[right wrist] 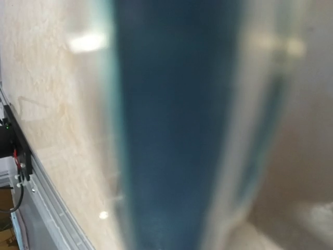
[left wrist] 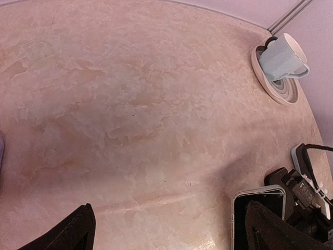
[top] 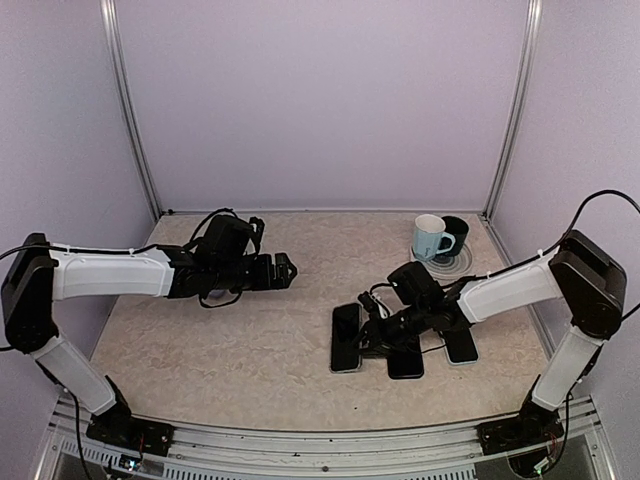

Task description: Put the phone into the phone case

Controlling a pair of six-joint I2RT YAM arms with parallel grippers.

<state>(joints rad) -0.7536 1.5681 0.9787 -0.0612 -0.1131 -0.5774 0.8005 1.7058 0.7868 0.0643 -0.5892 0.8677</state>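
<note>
On the right side of the pale stone-look tabletop (top: 250,340), the clear-edged dark phone case (top: 346,338) and what I think is the flat black phone (top: 406,360) lie side by side, their long sides running near to far. The right end effector (top: 378,335) sits low between them, so this arm is much nearer, but I cannot tell if it grips anything. The left end effector (top: 287,270) hangs wide open and empty, well apart to the left.
</note>
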